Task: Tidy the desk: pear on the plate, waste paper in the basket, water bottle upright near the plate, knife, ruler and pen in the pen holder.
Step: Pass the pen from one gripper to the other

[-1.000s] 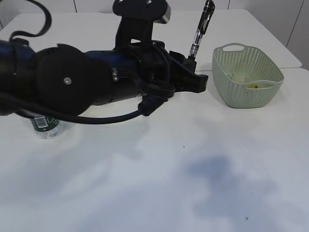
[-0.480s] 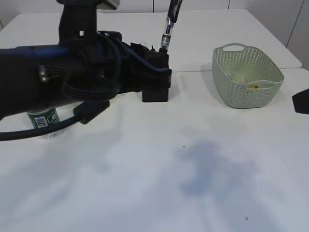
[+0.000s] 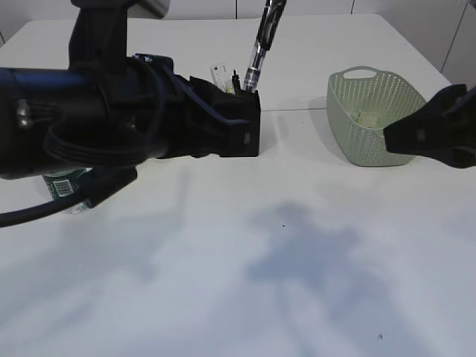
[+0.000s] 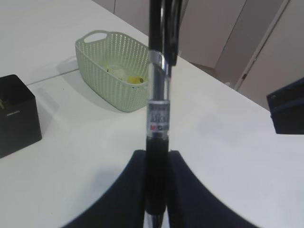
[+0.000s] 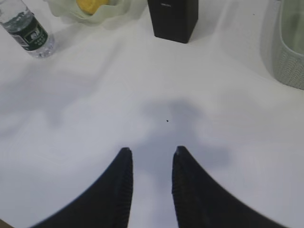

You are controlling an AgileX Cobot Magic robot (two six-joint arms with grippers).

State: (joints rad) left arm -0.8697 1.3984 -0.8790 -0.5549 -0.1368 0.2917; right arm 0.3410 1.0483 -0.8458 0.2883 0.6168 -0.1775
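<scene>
I see the left gripper [image 4: 156,190] clamped on a slim pen [image 4: 158,118], glossy black with a chrome band and a printed label. In the exterior view the pen [image 3: 262,41] stands nearly upright above the boxy matte black pen holder [image 3: 242,123], its lower end in the left gripper's fingers, clear of the holder. The bulky left arm stretches in from the left, level over the table [image 3: 297,282]. The right gripper [image 5: 151,180] hangs empty, jaws partly apart, over the smooth white top. The pale green perforated basket [image 3: 379,115] sits far right; the clear bottle [image 5: 28,31] stands left by the plate [image 5: 95,14].
</scene>
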